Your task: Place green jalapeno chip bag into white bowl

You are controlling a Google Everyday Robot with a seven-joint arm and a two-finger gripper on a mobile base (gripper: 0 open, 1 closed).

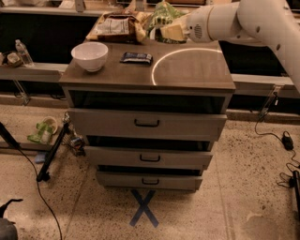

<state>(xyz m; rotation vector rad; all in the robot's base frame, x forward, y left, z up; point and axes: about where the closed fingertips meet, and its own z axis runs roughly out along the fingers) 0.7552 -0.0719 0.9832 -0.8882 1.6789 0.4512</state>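
The green jalapeno chip bag [162, 14] is crinkled and light green, and hangs in the air above the back of the cabinet top. My gripper [173, 32] is shut on its lower right part, at the end of the white arm [234, 18] that reaches in from the right. The white bowl [89, 55] stands empty at the front left of the wooden cabinet top [187, 70], well to the left of the gripper and lower.
A brown-and-tan chip bag [116, 26] lies at the back, between the bowl and the held bag. A small dark snack bar [136, 57] lies to the right of the bowl. The cabinet's three drawers [147, 123] stand partly open. Cables and clutter lie on the floor.
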